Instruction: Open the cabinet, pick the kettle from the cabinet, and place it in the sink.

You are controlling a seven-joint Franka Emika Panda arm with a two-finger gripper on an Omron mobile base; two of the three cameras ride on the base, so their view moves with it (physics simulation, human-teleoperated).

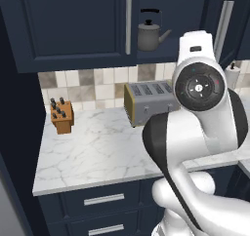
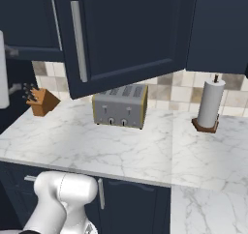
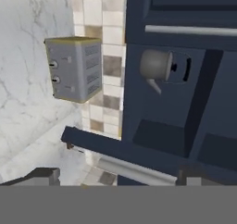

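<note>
The cabinet (image 1: 73, 25) is a dark navy wall unit. Its left door is shut and its right door (image 2: 126, 35) is swung out wide. On the shelf inside stands the grey kettle (image 1: 149, 35), upright, spout to the right; in the rolled hand view the kettle (image 3: 159, 65) lies sideways near the middle. My gripper (image 3: 118, 179) is open, its fingertips (image 3: 44, 176) far apart with nothing between them. It hangs in front of the opening, some way short of the kettle, close to the open door's edge (image 3: 139, 149). The sink is out of view.
A silver toaster (image 1: 149, 103) stands on the white marble counter (image 1: 97, 152) under the cabinet. A knife block (image 1: 62, 115) sits at the left and a paper towel roll (image 2: 210, 105) at the right. The open door's long handle (image 2: 80, 39) juts over the counter.
</note>
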